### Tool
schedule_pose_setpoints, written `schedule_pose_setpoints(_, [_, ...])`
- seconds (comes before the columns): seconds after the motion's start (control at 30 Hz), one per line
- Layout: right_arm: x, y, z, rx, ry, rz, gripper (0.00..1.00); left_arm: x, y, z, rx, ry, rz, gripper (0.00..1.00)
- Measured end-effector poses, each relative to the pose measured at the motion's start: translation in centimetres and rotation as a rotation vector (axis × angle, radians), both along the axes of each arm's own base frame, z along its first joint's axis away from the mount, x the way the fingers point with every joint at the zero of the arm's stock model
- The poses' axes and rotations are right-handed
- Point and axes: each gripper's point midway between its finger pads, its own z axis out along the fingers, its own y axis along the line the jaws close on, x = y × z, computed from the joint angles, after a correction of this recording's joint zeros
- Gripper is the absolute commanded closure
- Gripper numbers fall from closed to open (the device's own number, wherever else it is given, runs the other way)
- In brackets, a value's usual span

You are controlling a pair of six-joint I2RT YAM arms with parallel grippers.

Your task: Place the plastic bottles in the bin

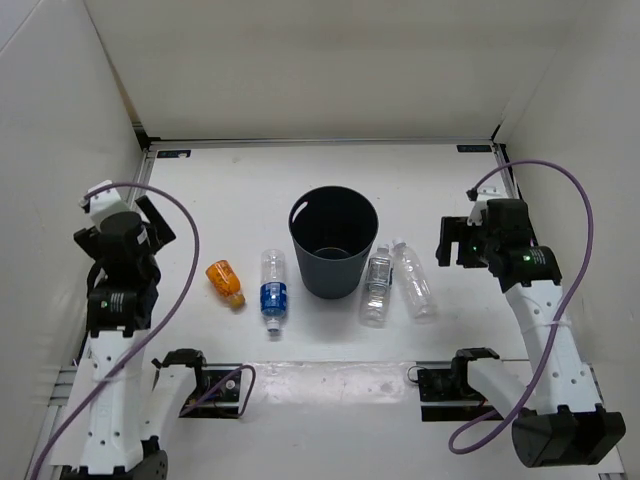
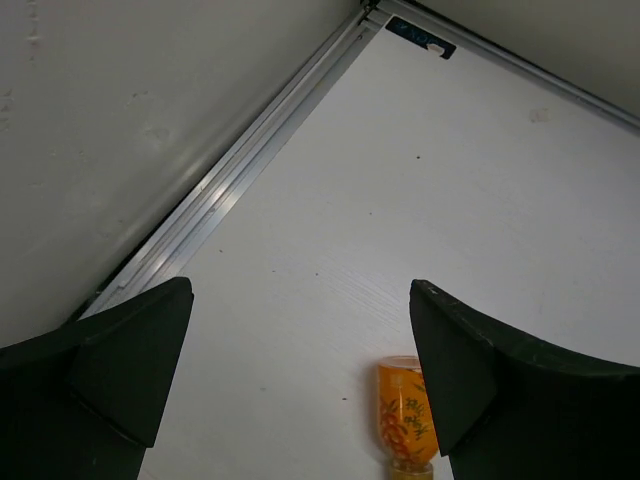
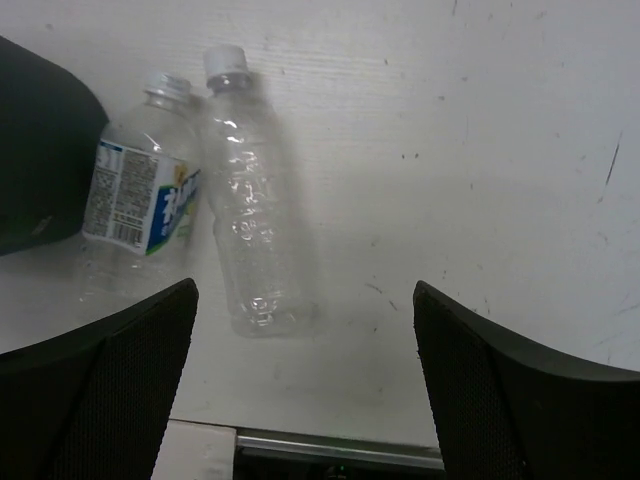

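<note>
left claw (image 2: 300,290) spread wide, nothing between the jaws, hanging over the far-left part of the table (image 1: 250,180). the orange bottle (image 2: 405,415) only peeks in at the near edge of its wrist view, by the right-hand finger, so it isn't lined up. right claw (image 3: 305,288) also spread and empty, up over the right side, looking down at two bottles.

layout: bin (image 1: 330,272) upright mid-table and looks empty inside. all four bottles lie on their sides on the table.
- left of bin: blue-label bottle (image 1: 274,292) just beside it, orange bottle further left and apart from it.
- right of bin: labelled clear bottle (image 3: 140,200) close against the bin wall, can't tell if touching. bare clear bottle (image 3: 250,210) lies just to its right. both caps point far, and the shoulders look to be touching.

handling, my read: the clear ones look empty and thin-walled, so they should be very light, squashy and slick, and will roll if nudged. grip across the body around mid-length, jaws square to the long axis, gentle squeeze. a label band probably gives better bite than bare plastic. the orange one is short and looks stiffer, so there's less length to aim at.

on the right i'd take the bare bottle first. its outer side is open, but the inner finger has to slip in next to the labelled one and may shove it into the bin. the bin looks light too, so stay off its rim.
</note>
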Motion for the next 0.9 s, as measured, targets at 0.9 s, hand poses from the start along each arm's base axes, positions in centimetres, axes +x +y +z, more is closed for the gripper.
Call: schedule_pose_setpoints(0.9, [-1.3,-2.5,-0.6,0.389,0.071,-0.178,0.1,-1.3,-6.8,-19.5,-0.366,0.428,-0.185,0.0])
